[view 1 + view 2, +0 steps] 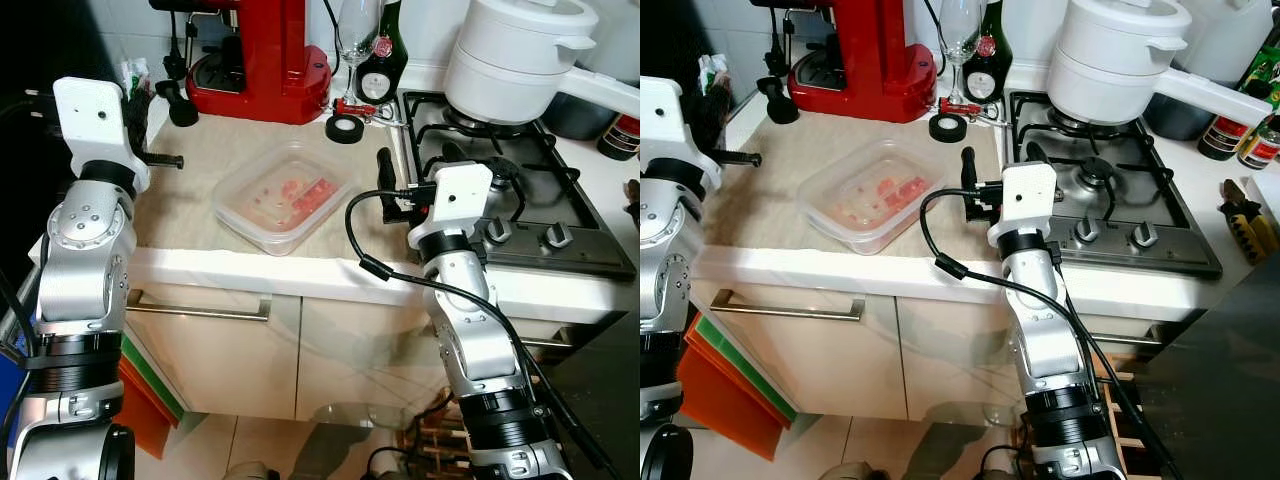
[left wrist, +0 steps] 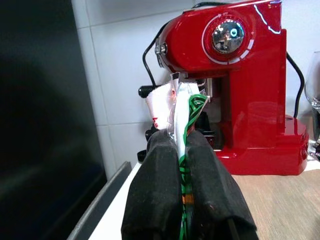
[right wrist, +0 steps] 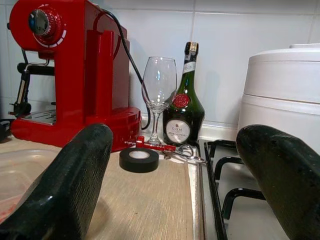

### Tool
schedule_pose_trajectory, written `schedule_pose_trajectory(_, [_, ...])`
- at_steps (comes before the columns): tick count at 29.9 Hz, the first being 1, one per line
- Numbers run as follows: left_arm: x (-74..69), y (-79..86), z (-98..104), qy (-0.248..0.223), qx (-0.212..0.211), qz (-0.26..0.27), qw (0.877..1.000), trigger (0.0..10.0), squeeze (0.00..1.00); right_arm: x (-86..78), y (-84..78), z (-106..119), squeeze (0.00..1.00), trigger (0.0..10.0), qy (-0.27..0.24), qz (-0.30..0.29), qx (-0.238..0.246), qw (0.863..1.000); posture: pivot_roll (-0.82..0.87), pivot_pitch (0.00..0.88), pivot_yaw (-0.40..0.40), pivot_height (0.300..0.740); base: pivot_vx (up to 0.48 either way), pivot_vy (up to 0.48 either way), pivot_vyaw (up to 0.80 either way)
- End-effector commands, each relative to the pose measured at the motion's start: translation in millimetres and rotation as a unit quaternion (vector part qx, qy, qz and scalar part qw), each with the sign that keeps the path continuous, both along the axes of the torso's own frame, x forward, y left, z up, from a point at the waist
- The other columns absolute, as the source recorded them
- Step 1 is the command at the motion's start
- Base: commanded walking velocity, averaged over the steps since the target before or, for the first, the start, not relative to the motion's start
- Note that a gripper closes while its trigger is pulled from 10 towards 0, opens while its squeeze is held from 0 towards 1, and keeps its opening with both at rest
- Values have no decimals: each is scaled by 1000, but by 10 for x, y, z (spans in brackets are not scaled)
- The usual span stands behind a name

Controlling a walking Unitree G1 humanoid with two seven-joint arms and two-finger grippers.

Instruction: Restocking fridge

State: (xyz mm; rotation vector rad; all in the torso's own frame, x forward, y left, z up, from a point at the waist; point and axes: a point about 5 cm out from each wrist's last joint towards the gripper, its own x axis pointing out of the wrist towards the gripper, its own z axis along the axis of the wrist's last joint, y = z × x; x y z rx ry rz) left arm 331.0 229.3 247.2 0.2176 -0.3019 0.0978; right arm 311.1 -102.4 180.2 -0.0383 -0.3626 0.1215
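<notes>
My left gripper [image 2: 181, 142] is shut on a thin white and green plastic packet [image 2: 176, 102], which sticks up between its black fingers. It is held at the counter's left end, near the red coffee machine [image 1: 255, 50]. A clear plastic container [image 1: 285, 195] with red and pink pieces lies on the beige counter mat. My right gripper [image 3: 175, 170] is open and holds nothing. It hovers just right of the container, with one finger [image 1: 384, 168] over the mat and the other over the stove's edge.
A gas stove [image 1: 520, 200] with a white pot [image 1: 515, 60] stands on the right. A black tape roll [image 1: 345, 128], a wine glass [image 3: 159, 85] and a dark bottle [image 3: 182, 110] stand at the back. Cupboard doors and a metal handle [image 1: 200, 308] lie below the counter edge.
</notes>
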Motion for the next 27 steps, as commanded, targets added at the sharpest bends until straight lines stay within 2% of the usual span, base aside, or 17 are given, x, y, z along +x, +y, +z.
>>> schedule_pose_trajectory(1, [-10,-23,32,-12,3,-5,1000,10000,0,-1,-7,-16,20,10000,0,-1,-4,1000,79,0,-32,740,0,0,0])
schedule_pose_trajectory(8, [-11,-73,3,-14,2,-13,1000,10000,0,-9,-36,-21,24,10000,5,-8,7,1000,76,0,-34,740,0,0,0])
schedule_pose_trajectory(11, [-1,-92,-37,-8,-13,-23,1000,10000,0,-16,-102,-72,24,10000,24,-33,28,999,71,0,-31,740,0,0,0])
schedule_pose_trajectory(15, [-3,-114,-43,-10,-11,-30,999,10000,0,-22,-190,-141,24,10000,42,-69,30,996,67,0,-28,740,-346,0,0])
schedule_pose_trajectory(27, [8,-131,-12,-18,-11,-37,999,10000,0,-26,-197,-157,20,10000,42,-79,12,996,64,0,-26,740,-406,0,0])
